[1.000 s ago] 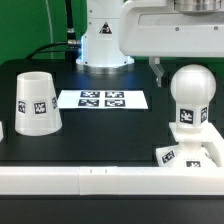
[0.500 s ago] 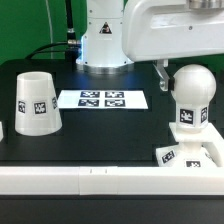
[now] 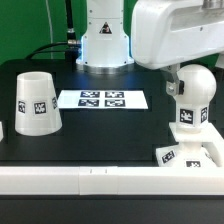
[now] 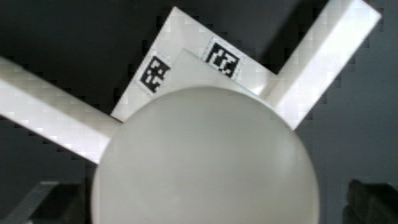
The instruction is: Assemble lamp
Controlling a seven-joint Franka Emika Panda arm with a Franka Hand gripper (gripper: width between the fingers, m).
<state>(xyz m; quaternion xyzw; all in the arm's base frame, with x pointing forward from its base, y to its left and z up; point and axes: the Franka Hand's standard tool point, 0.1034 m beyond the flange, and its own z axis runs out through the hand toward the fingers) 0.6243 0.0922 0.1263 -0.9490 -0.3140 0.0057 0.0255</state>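
Observation:
The rounded white bulb (image 3: pixel 193 97) stands upright on the flat square base (image 3: pixel 197 152) at the exterior view's right, by the front rail. My gripper (image 3: pixel 188 80) is over the bulb's top, open, with one dark finger (image 3: pixel 171 86) showing beside the bulb. In the wrist view the bulb (image 4: pixel 210 155) fills the middle and the tagged base (image 4: pixel 185 66) shows beyond it. My gripper (image 4: pixel 210 208) straddles the bulb, with dark fingers (image 4: pixel 55 205) at either side. The tapered shade (image 3: pixel 34 101) stands alone, wide end down, at the exterior view's left.
The marker board (image 3: pixel 102 99) lies flat in the middle of the black table. A long white rail (image 3: pixel 90 179) runs along the front edge. White rails (image 4: pixel 322 58) also cross the wrist view. The robot's white base (image 3: pixel 104 45) stands at the back.
The gripper has turned in place at the bulb's top. The bulb, base and shade have not moved.

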